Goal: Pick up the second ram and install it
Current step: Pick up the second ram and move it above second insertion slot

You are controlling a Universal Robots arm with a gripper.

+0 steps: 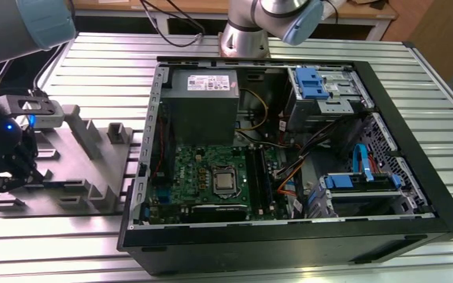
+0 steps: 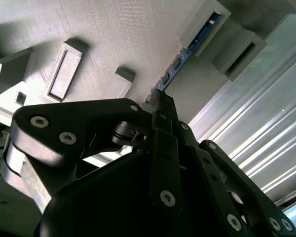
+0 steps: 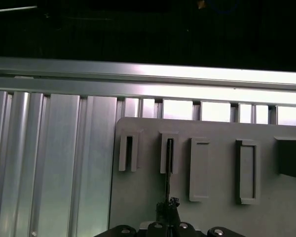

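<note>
The second ram [image 2: 187,52] is a thin blue-black stick seen edge on, standing in a slot of the grey holder plate [image 2: 118,34]. In the first wrist view the second ram [image 3: 167,173] runs as a dark line from its slot down to the gripper [image 3: 168,210]. My gripper [image 2: 159,100] has its black fingers pressed together on the near end of the stick, which still sits in the slot. In the exterior view the gripper [image 1: 2,177] hangs low over the holder plate [image 1: 69,171], to the exterior view's left of the open computer case [image 1: 415,177].
Inside the case lie the green motherboard [image 1: 199,171] with its black memory slots [image 1: 263,177], the grey power supply [image 1: 203,88] and blue drive bays [image 1: 309,79]. The holder plate carries several raised slot blocks [image 3: 200,168]. All stands on a ribbed aluminium table [image 1: 92,65].
</note>
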